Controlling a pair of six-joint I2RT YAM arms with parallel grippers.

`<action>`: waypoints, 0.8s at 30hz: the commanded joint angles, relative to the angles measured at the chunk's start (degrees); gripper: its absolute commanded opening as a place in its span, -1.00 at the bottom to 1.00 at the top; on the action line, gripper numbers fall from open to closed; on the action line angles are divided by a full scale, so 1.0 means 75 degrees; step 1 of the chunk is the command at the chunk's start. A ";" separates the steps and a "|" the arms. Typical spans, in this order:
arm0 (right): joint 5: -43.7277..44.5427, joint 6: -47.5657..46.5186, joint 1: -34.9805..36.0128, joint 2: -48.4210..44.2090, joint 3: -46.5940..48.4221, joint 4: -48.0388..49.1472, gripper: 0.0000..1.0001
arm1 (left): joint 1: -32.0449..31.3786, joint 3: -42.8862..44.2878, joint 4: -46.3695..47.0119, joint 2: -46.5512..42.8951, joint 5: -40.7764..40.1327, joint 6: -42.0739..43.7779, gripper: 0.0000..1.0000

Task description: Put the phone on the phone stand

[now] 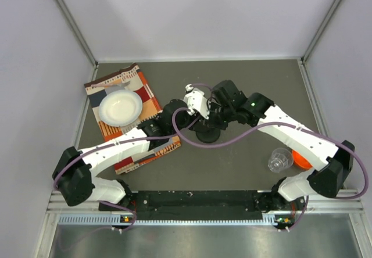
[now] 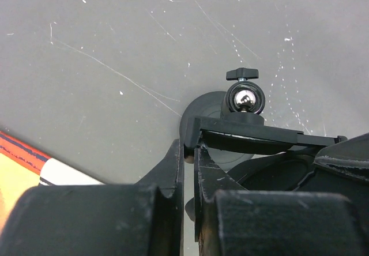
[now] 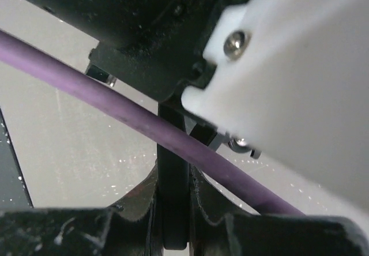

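Phone (image 2: pixel 253 136), a thin black slab, sits level just in front of the phone stand's (image 2: pixel 244 99) shiny ball joint and over its round base; whether it rests in the bracket cannot be told. The left gripper (image 2: pixel 189 152) has its fingers together, with the tips at the phone's end beside the stand. The right gripper (image 3: pixel 173 175) is clamped on a thin dark slab seen edge-on, the phone. A purple cable (image 3: pixel 115 109) and a white wrist mount (image 3: pixel 300 77) block much of that view. Left of the stand a white bowl (image 1: pixel 120 107) sits on a patterned cloth (image 1: pixel 145 92). Well right of the stand, a clear cup (image 1: pixel 281 159) stands beside an orange thing (image 1: pixel 301 160).
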 commanded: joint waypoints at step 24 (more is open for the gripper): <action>0.1455 0.1891 -0.0175 -0.1102 -0.1098 -0.2293 -1.00 | 0.1632 0.0948 -0.0165 0.0012 -0.1107 0.0209 -1.00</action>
